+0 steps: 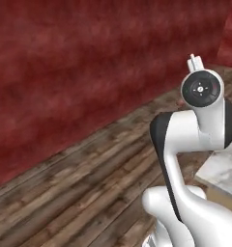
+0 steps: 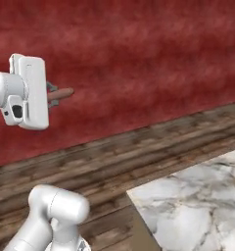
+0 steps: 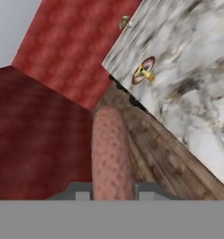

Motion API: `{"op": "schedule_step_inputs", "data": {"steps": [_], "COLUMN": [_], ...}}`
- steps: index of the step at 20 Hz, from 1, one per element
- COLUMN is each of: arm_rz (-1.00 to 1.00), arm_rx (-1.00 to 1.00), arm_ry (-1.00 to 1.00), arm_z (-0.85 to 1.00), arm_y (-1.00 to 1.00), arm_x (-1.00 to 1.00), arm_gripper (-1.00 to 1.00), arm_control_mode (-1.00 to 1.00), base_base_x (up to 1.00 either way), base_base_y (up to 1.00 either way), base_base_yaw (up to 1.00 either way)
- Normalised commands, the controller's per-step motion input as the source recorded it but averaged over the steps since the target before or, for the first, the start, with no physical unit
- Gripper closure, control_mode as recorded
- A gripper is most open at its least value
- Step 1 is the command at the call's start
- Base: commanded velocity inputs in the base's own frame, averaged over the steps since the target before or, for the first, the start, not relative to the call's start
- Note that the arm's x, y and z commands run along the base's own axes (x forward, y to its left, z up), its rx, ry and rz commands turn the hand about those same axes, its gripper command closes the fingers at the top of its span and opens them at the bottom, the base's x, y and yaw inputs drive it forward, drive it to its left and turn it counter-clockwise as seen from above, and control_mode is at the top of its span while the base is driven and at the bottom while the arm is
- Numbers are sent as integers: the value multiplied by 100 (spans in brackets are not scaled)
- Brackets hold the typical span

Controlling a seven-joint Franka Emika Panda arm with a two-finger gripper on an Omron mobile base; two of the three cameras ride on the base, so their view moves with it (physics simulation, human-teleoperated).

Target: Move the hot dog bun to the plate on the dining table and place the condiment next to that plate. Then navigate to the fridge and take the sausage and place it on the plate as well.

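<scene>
Readable text: none in any view.
Labels, brands: none legible.
Numbers, signs: none legible.
Plate: upper centre of the hand view; a yellow object and dark marks on its white centre, the marks too small to read as characters.
Arm joint cap: upper right of the left base view; small pale marks on the dark disc, not legible as text.
</scene>
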Motion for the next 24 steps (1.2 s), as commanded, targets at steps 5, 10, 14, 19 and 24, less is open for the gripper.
{"op": "schedule_step_inputs", "data": {"steps": [5,10,14,19,24], "arm_rz": [0,0,0,0,0], "arm_rx": [0,0,0,0,0], "arm_ry": [0,0,0,0,0], "arm_z": [0,0,0,0,0], "arm_y": [0,0,0,0,0], "arm_x": [0,0,0,0,0], "arm_gripper": [100,100,100,100,100], "arm_control_mode": [100,100,100,100,100], "base_base_x": [59,60,63,67,87], "base_base_y": [74,70,70,73,70], "base_base_yaw": [-62,-65,-64,-62,-60]}}
